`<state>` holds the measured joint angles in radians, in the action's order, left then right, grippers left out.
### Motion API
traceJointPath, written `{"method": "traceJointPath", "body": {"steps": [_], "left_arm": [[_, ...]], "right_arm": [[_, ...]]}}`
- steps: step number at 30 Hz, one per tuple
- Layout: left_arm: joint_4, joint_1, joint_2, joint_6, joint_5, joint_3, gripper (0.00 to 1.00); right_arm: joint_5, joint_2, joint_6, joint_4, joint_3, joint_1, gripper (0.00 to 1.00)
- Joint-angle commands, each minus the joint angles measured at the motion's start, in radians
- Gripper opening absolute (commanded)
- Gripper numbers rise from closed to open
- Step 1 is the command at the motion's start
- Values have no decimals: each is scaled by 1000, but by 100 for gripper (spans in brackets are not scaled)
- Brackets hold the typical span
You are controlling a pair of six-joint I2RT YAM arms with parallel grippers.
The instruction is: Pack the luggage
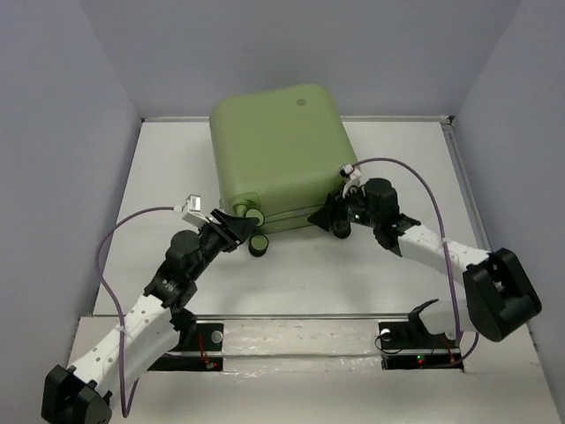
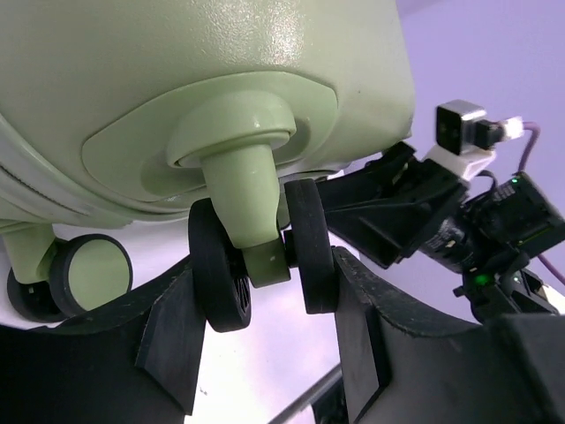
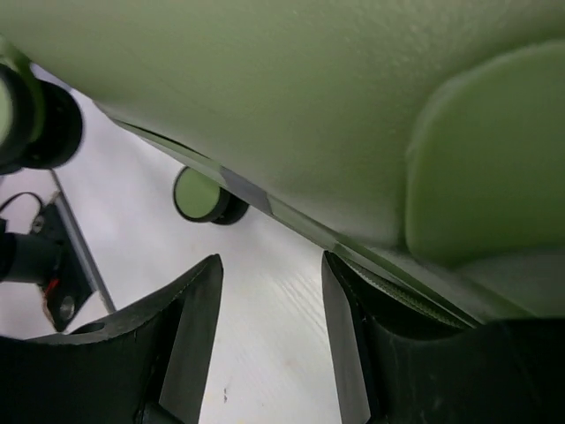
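The luggage (image 1: 278,155) is a light-green hard-shell suitcase lying flat and closed at the back middle of the table. My left gripper (image 1: 237,221) is at its near-left corner. In the left wrist view the luggage (image 2: 177,71) fills the top, and my left gripper (image 2: 265,283) is shut on a black twin wheel (image 2: 309,252), one finger pressing each side. My right gripper (image 1: 334,216) is at the near-right corner. In the right wrist view it (image 3: 271,265) stands open over bare table, its right finger against the seam of the luggage (image 3: 309,106).
Another wheel (image 1: 259,245) juts out from the near edge, seen also as a green-faced wheel (image 3: 201,196). A metal rail (image 1: 300,318) runs across in front of the arm bases. Grey walls close in the white table (image 1: 397,168). Purple cables loop off both wrists.
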<state>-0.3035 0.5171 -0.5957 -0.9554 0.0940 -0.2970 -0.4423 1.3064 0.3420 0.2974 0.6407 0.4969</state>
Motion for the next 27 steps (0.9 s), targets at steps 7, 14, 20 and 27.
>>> {"method": "traceJointPath", "body": {"steps": [7,14,20,27], "left_arm": [[-160,12,-9,122,-83,-51,6],[-181,12,-41,126,-74,-146,6],[-180,12,-44,106,-40,-176,6],[-178,12,-29,87,-14,-143,6]], "right_arm": [[-355,-229,3,98,16,-41,75],[95,-482,107,153,-259,-41,22],[382,-380,167,363,-430,-41,13],[438,-100,78,633,-389,-41,43]]}}
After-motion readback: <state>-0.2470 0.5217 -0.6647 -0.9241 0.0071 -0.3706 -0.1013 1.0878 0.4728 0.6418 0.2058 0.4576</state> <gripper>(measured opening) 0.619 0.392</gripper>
